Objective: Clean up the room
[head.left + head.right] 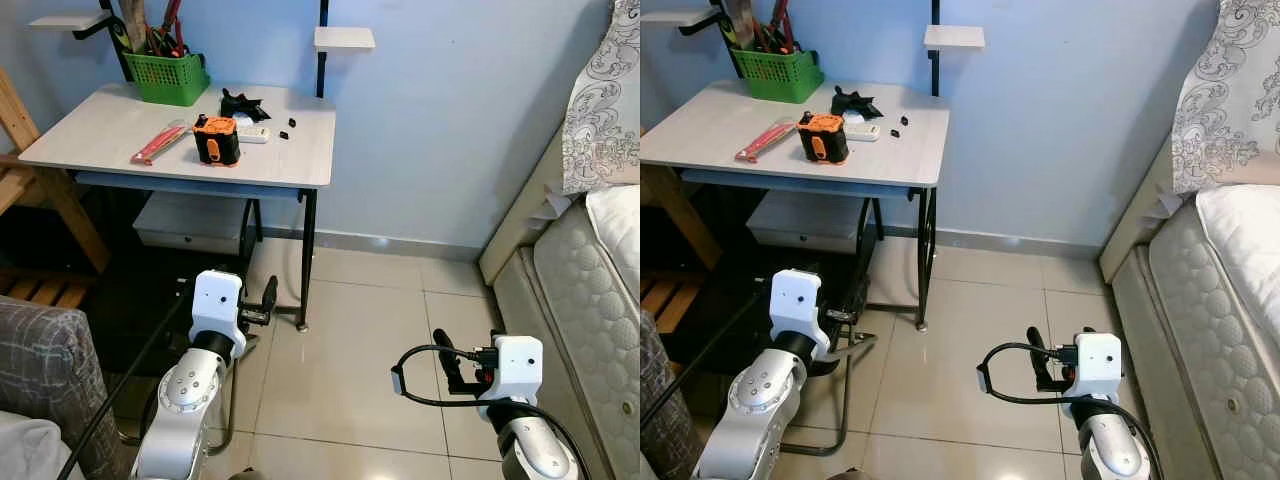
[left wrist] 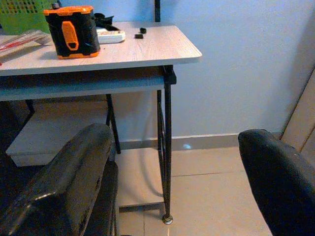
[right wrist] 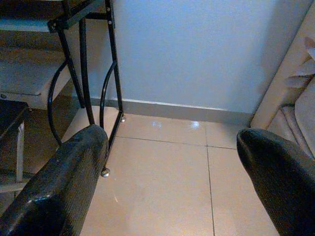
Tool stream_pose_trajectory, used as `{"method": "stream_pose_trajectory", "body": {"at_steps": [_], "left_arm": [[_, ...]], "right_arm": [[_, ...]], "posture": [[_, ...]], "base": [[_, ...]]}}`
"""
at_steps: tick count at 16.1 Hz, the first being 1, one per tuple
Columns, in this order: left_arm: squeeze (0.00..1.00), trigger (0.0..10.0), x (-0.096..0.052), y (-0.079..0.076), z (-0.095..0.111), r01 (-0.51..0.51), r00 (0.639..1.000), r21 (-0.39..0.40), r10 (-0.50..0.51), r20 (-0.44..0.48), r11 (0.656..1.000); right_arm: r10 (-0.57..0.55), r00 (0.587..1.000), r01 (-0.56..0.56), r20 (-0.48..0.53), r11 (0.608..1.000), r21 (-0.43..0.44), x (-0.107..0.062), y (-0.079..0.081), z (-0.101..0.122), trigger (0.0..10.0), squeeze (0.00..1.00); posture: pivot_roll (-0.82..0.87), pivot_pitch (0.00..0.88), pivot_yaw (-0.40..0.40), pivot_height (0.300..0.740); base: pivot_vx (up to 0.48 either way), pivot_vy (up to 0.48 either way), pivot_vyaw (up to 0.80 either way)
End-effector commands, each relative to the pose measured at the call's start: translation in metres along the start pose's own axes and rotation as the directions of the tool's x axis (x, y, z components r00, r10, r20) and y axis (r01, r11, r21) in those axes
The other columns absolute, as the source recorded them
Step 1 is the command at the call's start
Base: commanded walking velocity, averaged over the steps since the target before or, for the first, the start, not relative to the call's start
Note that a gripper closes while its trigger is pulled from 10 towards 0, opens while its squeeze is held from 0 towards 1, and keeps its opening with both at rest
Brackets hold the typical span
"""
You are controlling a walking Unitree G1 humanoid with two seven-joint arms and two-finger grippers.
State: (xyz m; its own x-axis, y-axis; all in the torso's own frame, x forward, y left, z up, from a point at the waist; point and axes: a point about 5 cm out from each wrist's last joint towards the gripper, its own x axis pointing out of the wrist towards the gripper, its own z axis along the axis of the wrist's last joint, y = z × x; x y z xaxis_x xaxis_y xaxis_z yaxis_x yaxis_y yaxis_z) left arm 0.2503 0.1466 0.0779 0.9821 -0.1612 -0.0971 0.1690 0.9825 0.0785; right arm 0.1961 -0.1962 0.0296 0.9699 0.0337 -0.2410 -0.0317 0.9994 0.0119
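Clutter sits on one surface [image 1: 120,125], ahead of and below the left claw [image 1: 268,296]: one green basket [image 1: 168,78] of tools at the back edge, one orange-and-black case [image 1: 216,140] standing upright near the middle, one red flat packet [image 1: 159,142] lying beside it toward the front edge, one white strip [image 1: 252,133] just behind the case, one black crumpled item [image 1: 241,103] behind that, and two small black bits [image 1: 289,128] near the right edge. Two small white shelves [image 1: 343,38] hang on the black uprights above. Left claw is held high beside the surface's front right leg [image 1: 308,260], fingers [image 2: 69,182] spread wide with nothing between them; the wrist view looks past that leg to the case near the surface's corner. Right claw [image 1: 445,365] hovers over open tile floor [image 1: 350,350], well to the right of the leg, fingers [image 3: 64,182] spread wide and empty, a black cable looped beside it. Bare floor runs from both claws forward to the blue wall. A mattress [image 1: 590,290] edge bounds the right claw's right side; a grey plaid seat [image 1: 40,370] bounds the left claw's left side. One pale box [image 1: 190,222] rests under the surface.
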Motion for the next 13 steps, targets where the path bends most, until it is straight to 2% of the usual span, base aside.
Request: {"method": "stream_pose_trajectory", "body": {"at_steps": [1, 5, 6, 7, 10, 11, 12, 13], "left_arm": [[0.0, 10.0, 0.037, -0.005, 0.008, 0.169, 0.983, -0.14, -0.177, -0.041, 0.975], [0.0, 10.0, 0.037, -0.005, 0.008, 0.169, 0.983, -0.14, -0.177, -0.041, 0.975], [0.0, 10.0, 0.048, -0.009, 0.012, 0.181, 0.982, -0.148, -0.186, -0.024, 0.972], [0.0, 10.0, 0.061, -0.018, 0.02, 0.198, 0.98, -0.136, -0.2, 0.0, 0.971], [0.0, 10.0, 0.067, -0.018, 0.018, 0.206, 0.978, -0.148, -0.208, 0.001, 0.967], [0.0, 10.0, 0.066, -0.017, 0.014, 0.186, 0.982, -0.167, -0.19, -0.01, 0.968], [0.0, 10.0, 0.048, -0.019, -0.003, 0.183, 0.978, -0.226, -0.201, -0.056, 0.957], [0.0, 10.0, 0.036, -0.027, -0.01, 0.257, 0.962, -0.136, -0.267, -0.062, 0.957]], "right_arm": [[-0.01, 0.997, 0.025, -0.08, 0.982, 0.189, 0.045, 0.033, 0.009, 10.0, 0.0], [-0.01, 0.997, 0.025, -0.08, 0.982, 0.189, 0.045, 0.033, 0.009, 10.0, 0.0], [-0.032, 0.999, 0.037, -0.034, 0.986, 0.162, 0.046, 0.029, 0.014, 10.0, 0.0], [-0.04, 0.999, 0.037, 0.024, 0.993, 0.111, 0.049, 0.026, 0.023, 10.0, 0.0], [-0.05, 0.999, 0.049, 0.003, 0.993, 0.107, 0.053, 0.024, 0.02, 10.0, 0.0], [-0.056, 0.998, 0.055, 0.0, 0.994, 0.096, 0.052, 0.023, 0.019, 10.0, 0.0], [-0.047, 0.999, 0.047, -0.01, 0.998, 0.031, 0.042, 0.016, 0.013, 10.0, 0.0], [-0.041, 0.999, 0.041, -0.03, 0.999, 0.014, 0.036, 0.011, 0.007, 10.0, 0.0]], "posture": [[0.15, 0.0, -0.024, 0.74], [0.15, 0.0, -0.024, 0.74], [0.08, 0.0, 0.007, 0.74], [0.08, 0.0, 0.002, 0.74], [0.08, 0.0, -0.003, 0.74], [0.09, 0.0, -0.005, 0.74], [0.09, 0.0, -0.004, 0.74], [0.09, 0.0, -0.005, 0.74]], "base": [[0.0, 0.0, 0.0], [0.0, 0.0, 0.0], [0.0, 0.0, 0.0], [0.0, 0.0, 0.0], [0.0, 0.0, 0.0], [0.0, 0.0, 0.0], [0.0, 0.0, 0.0], [0.0, 0.0, 0.0]]}}
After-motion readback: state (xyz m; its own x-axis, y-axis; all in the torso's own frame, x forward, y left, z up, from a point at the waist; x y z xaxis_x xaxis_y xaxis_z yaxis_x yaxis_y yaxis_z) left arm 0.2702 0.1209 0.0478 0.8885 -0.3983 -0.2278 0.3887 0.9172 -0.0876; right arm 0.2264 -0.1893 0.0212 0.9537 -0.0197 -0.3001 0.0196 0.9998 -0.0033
